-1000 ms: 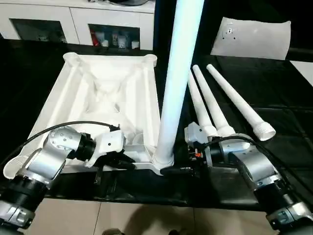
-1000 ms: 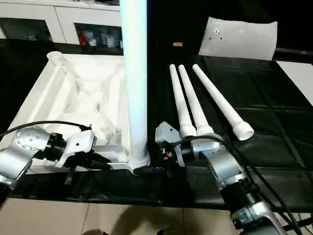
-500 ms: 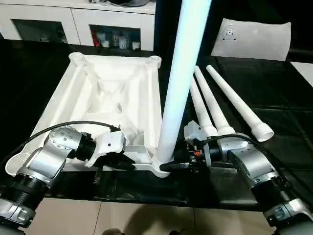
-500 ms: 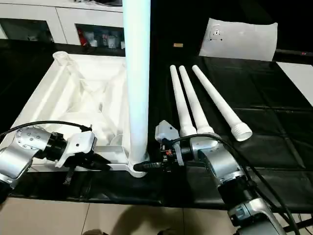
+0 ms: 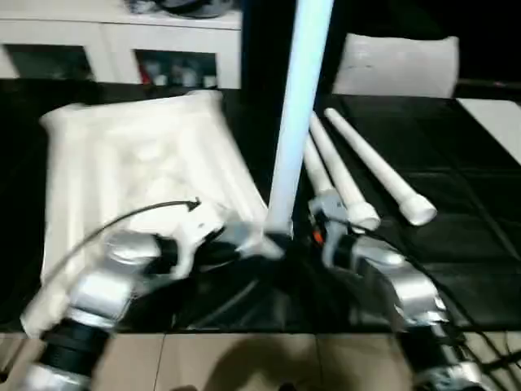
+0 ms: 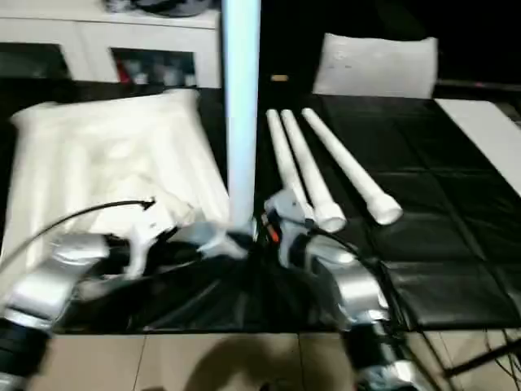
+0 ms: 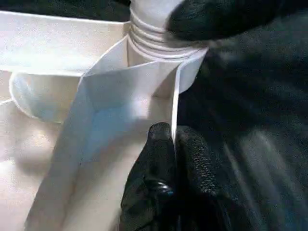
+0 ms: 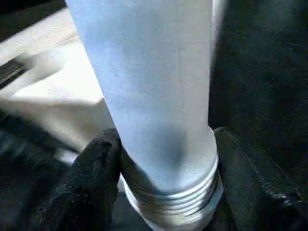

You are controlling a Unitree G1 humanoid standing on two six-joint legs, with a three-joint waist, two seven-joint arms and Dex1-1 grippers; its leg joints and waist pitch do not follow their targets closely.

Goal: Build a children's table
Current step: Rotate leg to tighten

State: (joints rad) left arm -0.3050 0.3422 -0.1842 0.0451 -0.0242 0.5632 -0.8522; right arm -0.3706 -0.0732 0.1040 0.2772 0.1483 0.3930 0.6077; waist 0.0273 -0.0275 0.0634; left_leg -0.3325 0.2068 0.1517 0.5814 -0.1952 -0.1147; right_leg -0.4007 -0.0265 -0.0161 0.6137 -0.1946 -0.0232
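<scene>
Both our silver forearms reach inward over the near edge of the black bench (image 5: 456, 163), meeting at the near right corner of the white ribbed plastic tabletop (image 5: 122, 163), which lies underside up. Our left hand (image 7: 171, 139) has its two black fingers pinched shut on the thin rim wall of the tabletop just beside the corner socket. Our right hand (image 8: 163, 183) has its fingers part-spread, pressed on either side of the threaded base of the long white tapered tube leg (image 5: 297, 114), which stands upright in that socket. Three more white tube legs (image 5: 366, 171) lie side by side on the bench, just right of the upright one.
</scene>
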